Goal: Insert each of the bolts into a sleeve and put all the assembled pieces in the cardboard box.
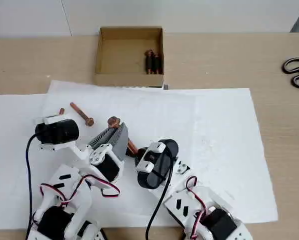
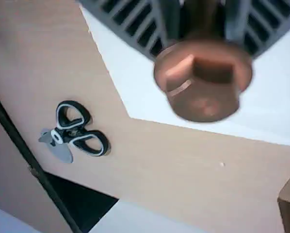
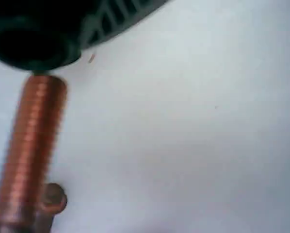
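Observation:
My left gripper (image 1: pixel 114 134) is shut on a copper bolt (image 1: pixel 114 121), its grey ribbed fingers (image 2: pixel 130 19) clamping the shank just below the hex head (image 2: pixel 203 82). The bolt's threaded shank (image 3: pixel 31 145) slants down toward my right gripper (image 1: pixel 138 151). That gripper is shut on a dark sleeve (image 3: pixel 33 43), and the bolt's tip meets the sleeve's mouth. A second bolt (image 1: pixel 82 114) lies loose on the white paper to the left. The cardboard box (image 1: pixel 103 55) stands at the back, with assembled pieces (image 1: pixel 153 61) against its right wall.
White paper (image 1: pixel 209 135) covers most of the wooden table. A small copper piece (image 1: pixel 61 111) lies beside the loose bolt. Black-handled scissors (image 1: pixel 297 71) lie at the far right edge, and the left wrist view has these scissors (image 2: pixel 74 133) on bare wood.

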{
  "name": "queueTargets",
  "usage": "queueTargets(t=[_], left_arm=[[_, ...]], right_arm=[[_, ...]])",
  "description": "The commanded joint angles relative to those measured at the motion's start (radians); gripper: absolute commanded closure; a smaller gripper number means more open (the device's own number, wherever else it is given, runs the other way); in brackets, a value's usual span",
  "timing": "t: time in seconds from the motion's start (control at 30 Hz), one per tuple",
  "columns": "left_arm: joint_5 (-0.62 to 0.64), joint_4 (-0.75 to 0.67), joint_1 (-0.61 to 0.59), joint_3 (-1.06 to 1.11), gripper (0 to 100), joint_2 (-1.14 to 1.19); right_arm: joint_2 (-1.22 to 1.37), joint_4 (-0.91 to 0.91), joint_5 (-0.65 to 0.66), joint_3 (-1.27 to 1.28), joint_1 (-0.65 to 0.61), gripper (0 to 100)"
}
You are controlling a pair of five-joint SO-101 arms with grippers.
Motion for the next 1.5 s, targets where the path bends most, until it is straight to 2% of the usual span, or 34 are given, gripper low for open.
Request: queueTargets(t=[0.0, 0.2, 0.6, 0.87, 1.0, 1.17, 1.33, 1.4, 1.47], left_arm=[[0.003, -0.051, 0.011, -0.004, 99, -0.011], [0.003, -0.057, 0.069, 0.021, 99, -0.011], [0.002, -0.049, 0.094, 0.076, 99, -0.014], [-0.026, 0.100, 0.235, 0.067, 99, -0.015], [-0.084, 0.153, 0.261, 0.070, 99, -0.015], [-0.092, 0.238, 0.305, 0.076, 99, -0.015], [-0.135, 0.239, 0.305, 0.076, 99, -0.015], [-0.140, 0.239, 0.305, 0.074, 95, -0.015], [-0.140, 0.241, 0.305, 0.074, 86, -0.015]], right_arm=[[-0.001, -0.005, -0.012, -0.009, 0.010, 99.6], [-0.004, -0.005, -0.012, -0.009, 0.007, 99.6], [-0.007, -0.005, -0.008, -0.014, 0.007, 99.6], [-0.007, -0.005, -0.008, -0.014, 0.010, 99.6], [-0.007, -0.005, -0.008, -0.014, 0.010, 99.6], [-0.007, -0.005, -0.008, -0.014, 0.010, 99.6], [-0.007, -0.005, -0.006, -0.014, 0.010, 99.6], [-0.007, -0.005, -0.006, -0.014, 0.010, 99.6], [-0.007, -0.005, -0.006, -0.014, 0.010, 99.6]])
